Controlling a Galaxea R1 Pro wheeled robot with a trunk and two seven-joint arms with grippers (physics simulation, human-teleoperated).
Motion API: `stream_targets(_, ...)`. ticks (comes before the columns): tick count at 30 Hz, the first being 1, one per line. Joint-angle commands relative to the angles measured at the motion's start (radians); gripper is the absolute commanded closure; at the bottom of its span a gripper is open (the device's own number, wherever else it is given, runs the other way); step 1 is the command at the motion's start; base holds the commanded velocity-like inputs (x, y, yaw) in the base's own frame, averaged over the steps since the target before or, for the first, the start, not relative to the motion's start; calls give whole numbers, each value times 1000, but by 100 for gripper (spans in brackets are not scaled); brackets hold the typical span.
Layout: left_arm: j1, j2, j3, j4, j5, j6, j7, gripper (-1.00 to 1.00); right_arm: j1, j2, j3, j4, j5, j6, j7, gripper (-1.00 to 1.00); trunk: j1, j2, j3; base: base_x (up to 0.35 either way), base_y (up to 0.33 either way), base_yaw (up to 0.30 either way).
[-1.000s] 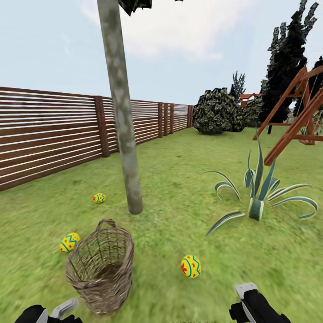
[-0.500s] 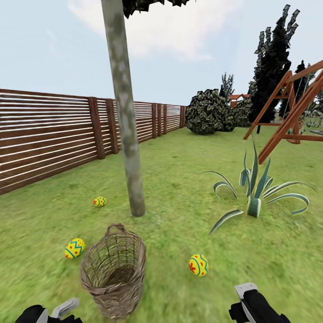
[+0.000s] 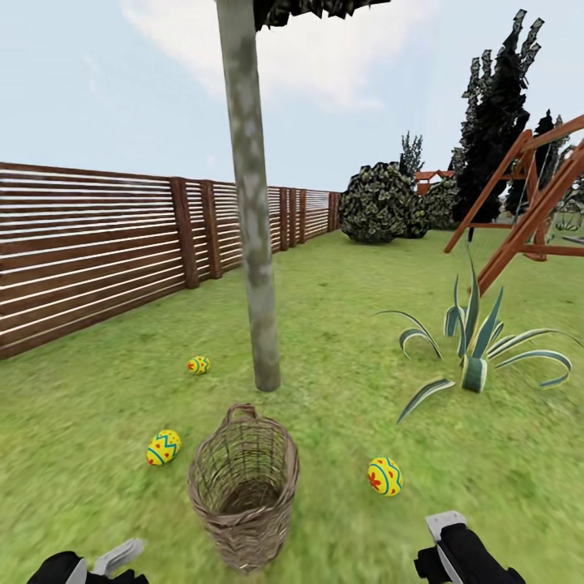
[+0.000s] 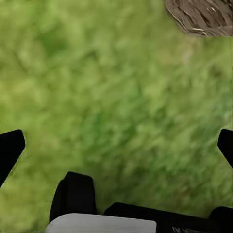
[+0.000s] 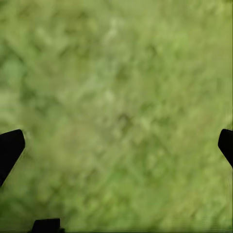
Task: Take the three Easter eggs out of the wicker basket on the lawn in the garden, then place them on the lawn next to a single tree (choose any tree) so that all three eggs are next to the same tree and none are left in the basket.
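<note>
A: The deep brown wicker basket (image 3: 244,487) is open-weave cane, rough and matt. The three small yellow painted eggs (image 3: 384,476) (image 3: 163,447) (image 3: 198,365) look smooth, with a faint sheen.

B: And the tall tree's slim pale grey-green trunk (image 3: 256,268)?

A: Mottled, dull bark. The brown horizontal-slat fence (image 3: 89,251) is matt wood, as is the reddish swing frame (image 3: 527,211).

B: The wide mottled green lawn (image 3: 341,324)?

A: Soft, blurry grass, no shine. The claws' fingers (image 4: 9,150) (image 5: 9,148) look like matt black plastic.

Open lawn (image 3: 341,389) ahead; wicker basket (image 3: 243,487), tree (image 3: 258,268) and, seemingly, spiky plant (image 3: 474,357) obstruct.
</note>
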Motion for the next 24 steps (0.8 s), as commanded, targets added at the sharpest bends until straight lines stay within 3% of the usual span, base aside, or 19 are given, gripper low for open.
stream_targets(1, 0, -1, 4, 0, -1, 5, -4, -100, 0, -1, 5, -2, 7, 7, 1, -100, -4, 7, 2, -79, 332, 0)
stream_targets(24, 0, -2, -9, 33, -3, -2, -1, -100, 0, 0, 5, -1, 7, 7, 1, -100, -92, 168, 74, -72, 332, 0)
